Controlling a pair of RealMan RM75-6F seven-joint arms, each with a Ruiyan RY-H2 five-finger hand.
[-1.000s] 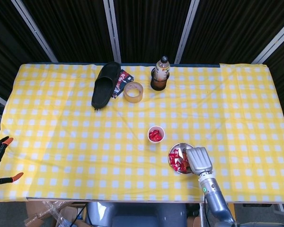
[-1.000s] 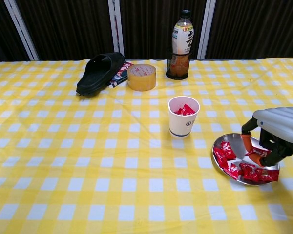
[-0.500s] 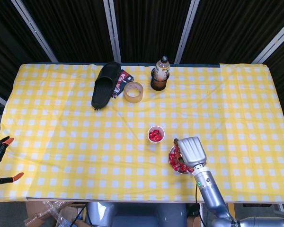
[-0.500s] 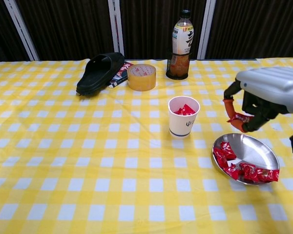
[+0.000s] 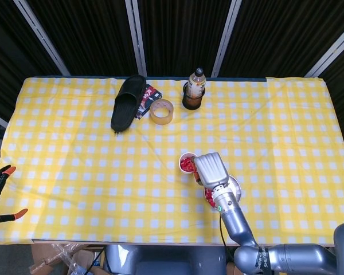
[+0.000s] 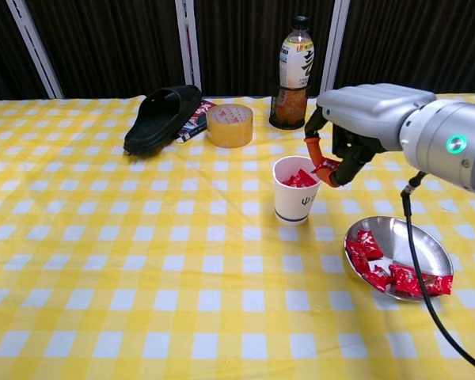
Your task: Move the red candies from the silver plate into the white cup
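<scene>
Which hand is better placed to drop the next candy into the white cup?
The right hand: it pinches a red candy just above the white cup's rim, beside the silver plate. The left hand is off at the left edge of the table.

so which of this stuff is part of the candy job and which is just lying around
Part of the job:
red candies
silver plate
white cup
right hand, holding a candy at the cup

Just lying about:
black slipper
tape roll
drink bottle

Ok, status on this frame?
Right robot hand pinching red candy at white cup rim. Left open at left table edge. More candies on silver plate. Nothing in the way.
</scene>
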